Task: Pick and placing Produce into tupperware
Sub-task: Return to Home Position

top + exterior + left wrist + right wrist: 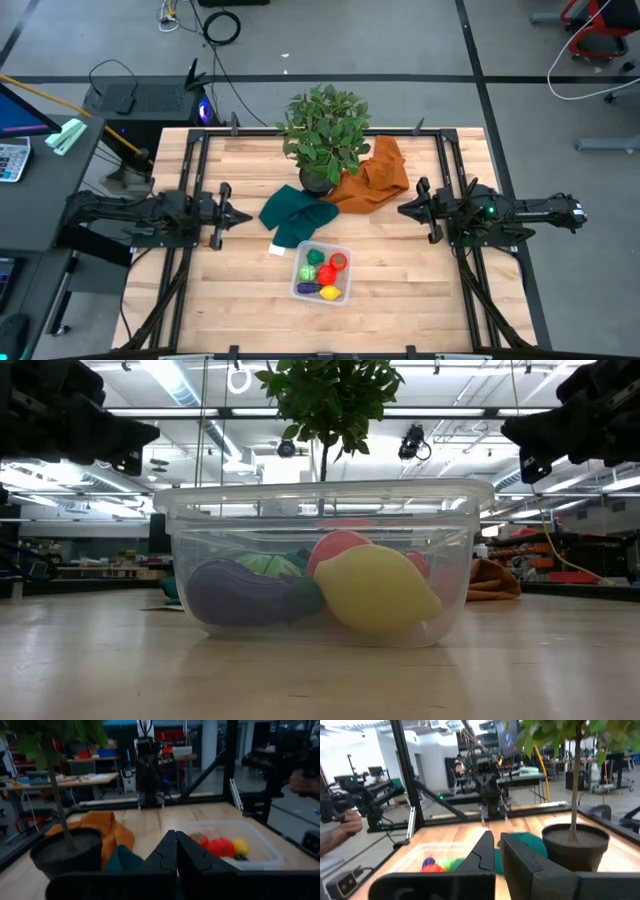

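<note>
Produce sits in the tupperware (322, 272), near the table's (400, 290) front edge.
Left gripper (243, 217) hovers by the left edge, fingers (165, 855) pressed together, holding nothing. Right gripper (404, 210) waits by the right edge, fingers (517, 855) a sliver apart, empty too. Green cloth (295, 216) lies just behind the tupperware.

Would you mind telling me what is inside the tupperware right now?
The tupperware holds a yellow lemon, a purple eggplant, two green pieces and red pieces; anything beneath them is hidden.
</note>
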